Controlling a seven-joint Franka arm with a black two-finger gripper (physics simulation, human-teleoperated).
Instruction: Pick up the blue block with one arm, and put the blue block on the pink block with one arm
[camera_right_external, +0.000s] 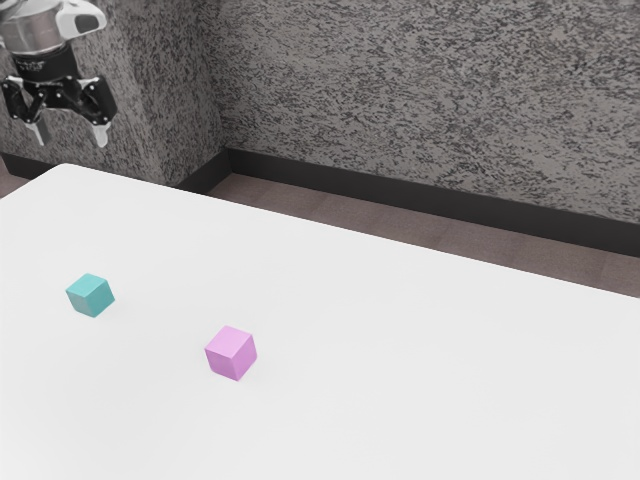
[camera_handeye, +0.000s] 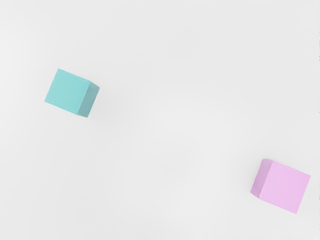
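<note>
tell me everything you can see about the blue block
The blue block is a small teal-blue cube with flat matte faces, sharp edges and no markings; it looks like plain plastic. It sits flat on the white table, turned so that a corner faces the exterior camera. Only the table touches it. The pink block lies apart from it, toward the exterior view's right, and the gripper hangs open high above, holding nothing.
</note>
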